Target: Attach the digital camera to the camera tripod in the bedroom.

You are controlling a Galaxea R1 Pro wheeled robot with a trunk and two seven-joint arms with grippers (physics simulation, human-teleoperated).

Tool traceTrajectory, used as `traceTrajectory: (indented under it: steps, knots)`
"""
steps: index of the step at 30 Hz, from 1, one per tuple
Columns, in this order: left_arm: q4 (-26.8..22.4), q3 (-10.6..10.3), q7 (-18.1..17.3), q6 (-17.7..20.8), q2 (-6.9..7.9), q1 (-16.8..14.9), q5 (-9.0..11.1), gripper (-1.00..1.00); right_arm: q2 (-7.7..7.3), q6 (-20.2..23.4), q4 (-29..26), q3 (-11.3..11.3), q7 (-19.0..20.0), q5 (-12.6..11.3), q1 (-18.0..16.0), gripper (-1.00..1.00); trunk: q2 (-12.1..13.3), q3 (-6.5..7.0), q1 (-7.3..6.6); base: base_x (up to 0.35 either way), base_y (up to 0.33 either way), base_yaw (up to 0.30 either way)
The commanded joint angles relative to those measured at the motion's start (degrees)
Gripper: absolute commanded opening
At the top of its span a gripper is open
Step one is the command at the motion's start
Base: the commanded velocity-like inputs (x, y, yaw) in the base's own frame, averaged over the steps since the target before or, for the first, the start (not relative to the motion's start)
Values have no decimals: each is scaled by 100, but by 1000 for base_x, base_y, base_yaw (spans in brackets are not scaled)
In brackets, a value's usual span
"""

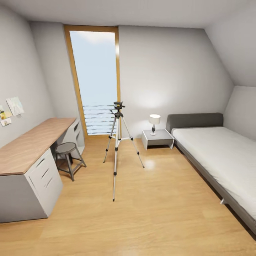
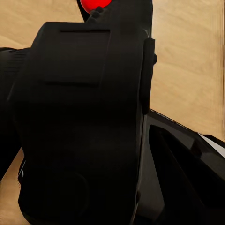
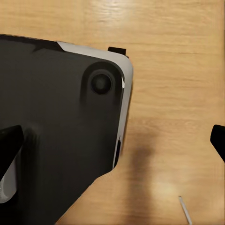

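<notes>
Head view, left to right. A wood-topped grey desk [image 1: 25, 149] runs along the left wall, lower left to mid-left of the frame, with paper notes [image 1: 14, 106] pinned on the wall above it. A round grey stool [image 1: 67, 152] stands just beside the desk's right edge. The tall wood-framed window [image 1: 95, 74] occupies the upper centre-left. The camera tripod [image 1: 117, 149] stands upright at frame centre on the wood plank floor [image 1: 142, 220], legs spread, black head at top, well apart from stool and bed. A grey nightstand [image 1: 157, 138] carrying a lit table lamp [image 1: 154, 122] sits right of centre, against the bed [image 1: 220, 156], which fills the right side under the sloped ceiling. Open floor surrounds the tripod on all sides, widest in the lower frame.

Left wrist view: the digital camera [image 2: 79, 126], black with a red button at the upper edge, sits directly against the camera lens; the left gripper's opening cannot be determined.

Right wrist view: a black body panel [image 3: 56, 131] covers the left portion over floor; two dark fingertips [image 3: 9, 145] sit at opposite frame edges, set wide apart with nothing between.
</notes>
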Motion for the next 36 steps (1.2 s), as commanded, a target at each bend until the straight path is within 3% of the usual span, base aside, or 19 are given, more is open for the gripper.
traceTrajectory:
  steps: [1,9,36]
  knots:
    - [-2,-49,22,-15,-1,-3,38,-100,-2,-29,19,-49,13,51,-11,100,-12,-12,7,322,0,-289]
    - [-2,-55,22,-15,-9,-3,38,-100,23,-7,13,-37,37,70,-11,100,-12,-8,7,322,0,-132]
    - [5,-55,65,-23,-28,-3,29,-100,13,-9,11,-26,9,72,-11,100,-12,-7,7,322,-67,-5]
